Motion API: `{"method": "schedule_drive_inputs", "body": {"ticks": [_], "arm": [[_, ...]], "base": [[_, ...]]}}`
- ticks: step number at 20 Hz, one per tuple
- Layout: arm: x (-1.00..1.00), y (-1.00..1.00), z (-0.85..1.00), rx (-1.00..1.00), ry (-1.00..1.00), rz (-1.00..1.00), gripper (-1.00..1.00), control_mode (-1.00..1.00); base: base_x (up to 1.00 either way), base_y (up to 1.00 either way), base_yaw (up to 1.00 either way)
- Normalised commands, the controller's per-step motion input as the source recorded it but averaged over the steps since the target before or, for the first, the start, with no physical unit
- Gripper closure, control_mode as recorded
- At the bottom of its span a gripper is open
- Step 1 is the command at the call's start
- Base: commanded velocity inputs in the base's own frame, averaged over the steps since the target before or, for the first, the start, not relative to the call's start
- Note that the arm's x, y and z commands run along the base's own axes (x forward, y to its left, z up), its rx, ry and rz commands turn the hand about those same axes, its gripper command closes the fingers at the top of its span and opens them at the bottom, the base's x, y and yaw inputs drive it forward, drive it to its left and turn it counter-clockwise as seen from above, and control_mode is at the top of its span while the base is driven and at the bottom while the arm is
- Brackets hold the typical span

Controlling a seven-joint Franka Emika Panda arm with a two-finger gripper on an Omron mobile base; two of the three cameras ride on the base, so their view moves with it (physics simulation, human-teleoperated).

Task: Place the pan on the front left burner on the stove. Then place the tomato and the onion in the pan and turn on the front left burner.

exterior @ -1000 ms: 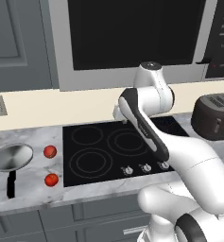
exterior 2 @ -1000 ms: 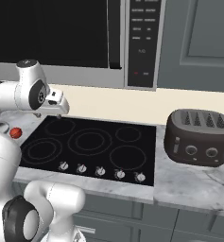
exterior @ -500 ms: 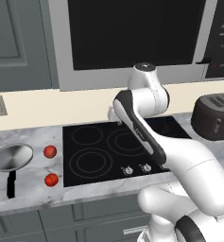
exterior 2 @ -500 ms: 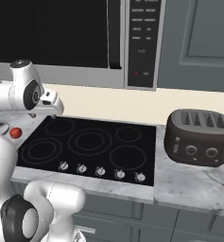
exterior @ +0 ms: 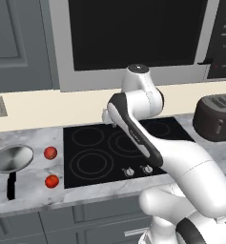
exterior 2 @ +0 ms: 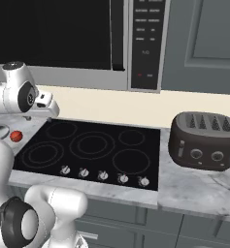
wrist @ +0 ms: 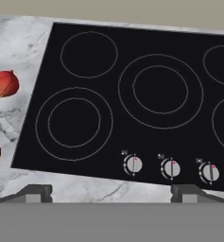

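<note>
Marble counter holds a glossy black glass stove [wrist: 146,94], round metal pan [exterior: 12,158]; end effector [wrist: 111,191] spread wide.

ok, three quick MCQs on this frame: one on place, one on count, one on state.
1. Where is the pan?
A. on the front left burner
B. on the counter left of the stove
C. on the toaster

2. How many knobs run along the front edge of the stove?
A. three
B. five
C. seven

3. What state is the claw in?
A. open, holding nothing
B. shut on the tomato
C. shut on the pan handle

Key: 1 B, the pan lies on marble beside the tomato and the onion. 2 B, the right base view shows five. 3 A, its tips stand wide apart over the stove.
</note>
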Motion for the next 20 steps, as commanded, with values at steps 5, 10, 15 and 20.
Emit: {"method": "schedule_drive_inputs", "body": {"ticks": [5,10,15,20], "arm": [[0.0,0.17,0.0,0.0,0.0,0.0,-1.0,-1.0],[0.0,0.17,0.0,0.0,0.0,0.0,-1.0,-1.0],[-0.09,0.23,0.0,0.0,0.0,0.0,-1.0,-1.0],[-0.21,0.19,0.0,0.0,0.0,0.0,-1.0,-1.0]], "base": [[0.0,0.0,0.0],[0.0,0.0,0.0],[0.0,0.0,0.0],[0.0,0.0,0.0]]}}
